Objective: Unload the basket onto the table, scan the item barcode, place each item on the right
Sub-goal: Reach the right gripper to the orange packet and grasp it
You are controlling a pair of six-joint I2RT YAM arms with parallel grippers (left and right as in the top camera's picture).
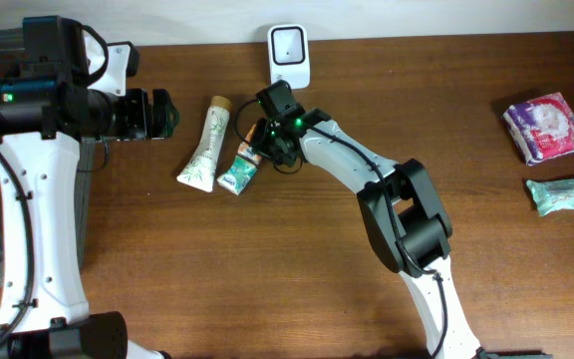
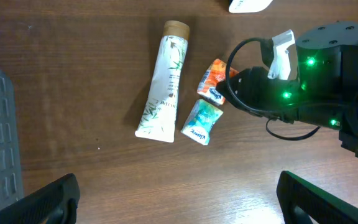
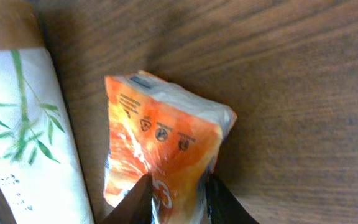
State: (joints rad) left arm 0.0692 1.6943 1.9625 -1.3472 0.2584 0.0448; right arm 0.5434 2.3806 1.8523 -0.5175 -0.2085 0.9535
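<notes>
Orange packet [image 3: 160,143] looks to be pinched at its near end by the right gripper [image 3: 179,202], long axis pointed away from the jaws. Scanner [image 1: 289,55] is seen at 12 o'clock overhead. Left gripper [image 2: 179,208], jaws spread, is farther off at 9.

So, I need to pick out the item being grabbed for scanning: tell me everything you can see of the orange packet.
The orange packet is a small soft pouch, glossy plastic film by its look, orange with white patches, small printed symbols and a crimped end. It lies on the wooden table, beside the white bamboo-print tube and next to a teal packet. The right tool pinches one end of it between both fingers. No barcode is visible.
</notes>
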